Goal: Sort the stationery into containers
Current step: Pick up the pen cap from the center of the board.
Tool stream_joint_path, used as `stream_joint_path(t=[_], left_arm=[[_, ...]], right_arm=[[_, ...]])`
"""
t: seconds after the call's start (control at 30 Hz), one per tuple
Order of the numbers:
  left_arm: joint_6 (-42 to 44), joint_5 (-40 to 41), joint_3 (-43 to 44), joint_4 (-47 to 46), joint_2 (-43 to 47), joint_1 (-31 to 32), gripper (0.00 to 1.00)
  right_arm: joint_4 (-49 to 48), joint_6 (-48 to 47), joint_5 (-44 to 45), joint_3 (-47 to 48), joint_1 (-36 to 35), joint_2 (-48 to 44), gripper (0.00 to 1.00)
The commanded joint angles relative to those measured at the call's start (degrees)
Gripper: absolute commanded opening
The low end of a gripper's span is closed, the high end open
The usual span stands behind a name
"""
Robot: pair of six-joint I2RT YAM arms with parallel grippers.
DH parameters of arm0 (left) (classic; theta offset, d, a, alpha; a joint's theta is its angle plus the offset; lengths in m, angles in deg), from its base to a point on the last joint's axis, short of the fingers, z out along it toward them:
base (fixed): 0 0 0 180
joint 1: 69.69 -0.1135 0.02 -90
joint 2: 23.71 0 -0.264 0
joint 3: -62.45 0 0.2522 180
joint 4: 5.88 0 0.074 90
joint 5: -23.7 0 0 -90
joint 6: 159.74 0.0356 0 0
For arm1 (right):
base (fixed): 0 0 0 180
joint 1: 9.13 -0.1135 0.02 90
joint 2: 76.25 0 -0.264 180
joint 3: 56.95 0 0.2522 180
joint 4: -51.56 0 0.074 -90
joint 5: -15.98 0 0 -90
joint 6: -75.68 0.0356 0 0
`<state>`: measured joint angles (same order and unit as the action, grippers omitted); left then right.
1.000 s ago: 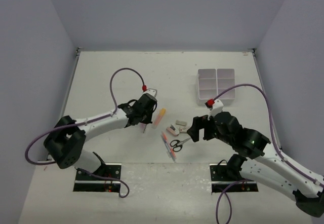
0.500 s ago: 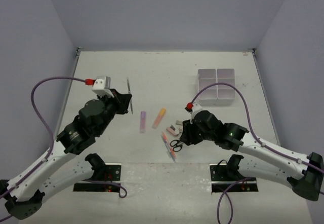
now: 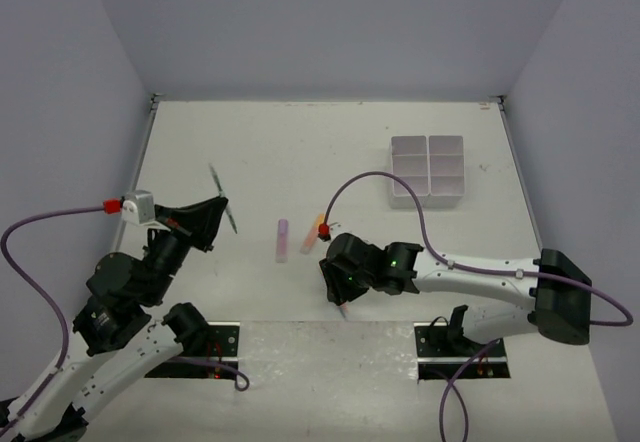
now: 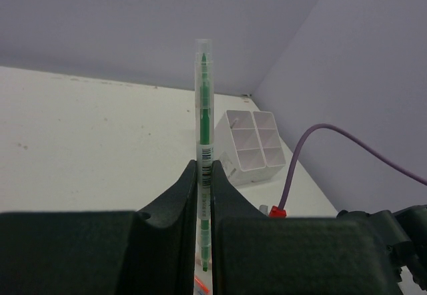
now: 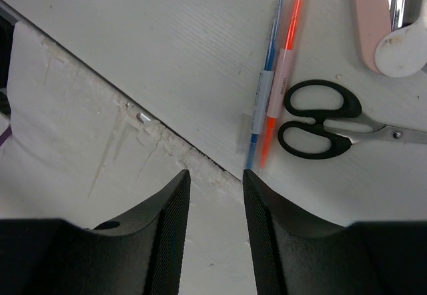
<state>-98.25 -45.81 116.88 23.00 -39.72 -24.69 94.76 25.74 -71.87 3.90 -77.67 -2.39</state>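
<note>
**Left wrist view.** The left gripper [image 4: 205,169] was clamped on a thin green pen in a clear plastic barrel [image 4: 203,95], which stood upright between its black fingers. A small white rectangular plastic organiser box with six compartments [image 4: 248,149] stood beyond the pen at 1 o'clock.

**Top view.** This gripper was raised over the 9 o'clock side of the white table [image 3: 220,132], and the box sat at the table's 2 o'clock, well apart from both arms. A slim lilac highlighter [image 3: 282,240] lay near the centre. An orange-peach highlighter [image 3: 313,228] lay near it at 3 o'clock, partly hidden by the right arm.

**Right wrist view.** The right gripper [image 5: 213,178] hung low with its jaws apart and only bare table between them. At 1 o'clock from its fingertips a thin blue pen [image 5: 265,88] and a thin red-orange pen [image 5: 287,68] lay side by side. Black-handled steel scissors [image 5: 313,118] lay just beside them at 2 o'clock, and a pale pink stapler [image 5: 370,21] lay farther off in the same direction.
</note>
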Motion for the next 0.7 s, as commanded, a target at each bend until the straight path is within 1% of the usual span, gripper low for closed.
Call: stream_joint_path(t=[0.0,0.17,0.23,0.33,0.53,0.67], left_arm=[[3.4,4.3,0.6,2.4,3.2,-0.3,0.00],[4.1,4.5,-1.4,2.6,5.4,-0.3,0.00],[4.5,4.7,-2.1,2.8,5.0,-0.3,0.00],[4.6,5.8,-1.2,4.6,3.0,-0.3,0.00],[4.7,5.7,-1.6,4.6,2.5,-0.4,0.00],[4.0,6.9,-1.3,6.6,0.8,-0.3,0.00]], right_arm=[[-0.3,1.2,3.0,3.9,-0.5,4.3,0.39],[1.2,0.4,3.8,6.4,-0.5,10.7,0.34],[1.5,0.3,3.8,6.7,-0.5,11.9,0.33],[0.9,0.3,2.5,6.2,-0.5,12.5,0.33],[-0.3,0.7,0.9,5.4,-1.0,12.9,0.31],[-0.8,0.5,0.1,5.5,-1.4,13.9,0.30]])
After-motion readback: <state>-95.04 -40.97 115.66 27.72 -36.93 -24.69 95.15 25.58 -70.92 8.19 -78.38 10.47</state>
